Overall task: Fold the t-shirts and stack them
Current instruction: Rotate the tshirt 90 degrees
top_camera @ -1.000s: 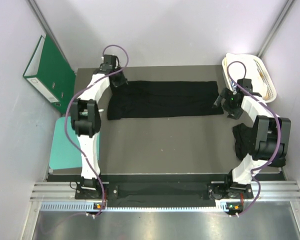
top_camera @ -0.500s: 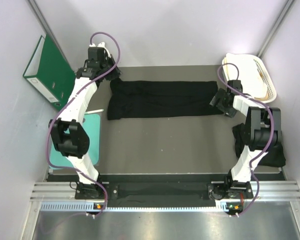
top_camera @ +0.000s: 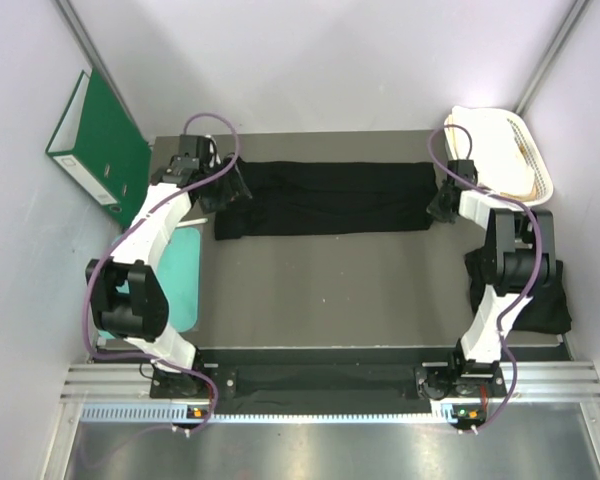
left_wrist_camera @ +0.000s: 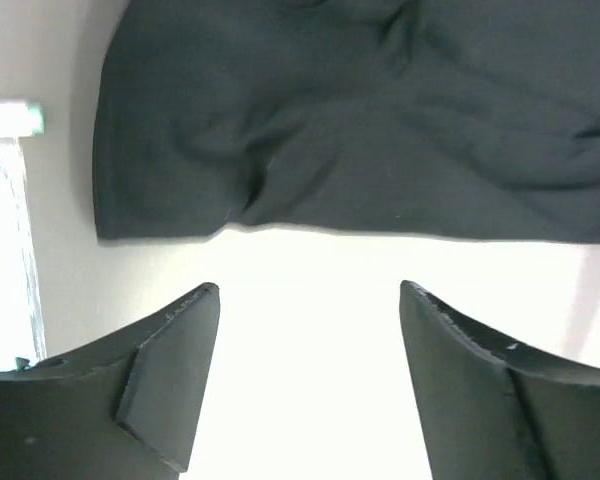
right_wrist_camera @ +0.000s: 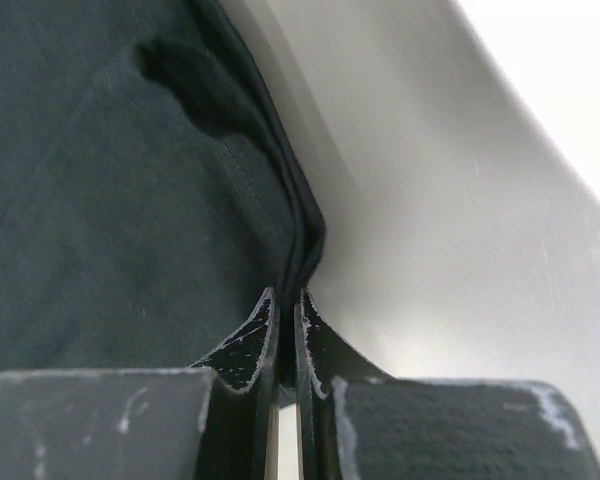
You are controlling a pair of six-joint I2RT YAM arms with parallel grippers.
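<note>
One black t-shirt (top_camera: 330, 198) lies folded into a long band across the far part of the table. My right gripper (right_wrist_camera: 288, 295) is shut on the layered edge of the shirt's (right_wrist_camera: 110, 200) right end; in the top view the right gripper (top_camera: 439, 208) sits at that end. At the band's left end my left gripper (top_camera: 227, 190) stands open. Its fingers (left_wrist_camera: 170, 360) hover over bare table just short of the shirt's hem (left_wrist_camera: 380, 130), with nothing between them. A second black t-shirt (top_camera: 525, 300) lies bunched at the table's right edge, partly hidden by the right arm.
A white plastic basket (top_camera: 525, 135) with cream cloth stands at the back right corner, close to the right wrist. A green binder (top_camera: 95, 135) leans on the left wall. A teal mat (top_camera: 180, 270) lies on the table's left side under the left arm.
My right gripper moved onto the shirt's right end and shut on it. My left gripper rose and moved forward, opening, to the shirt's left end.
</note>
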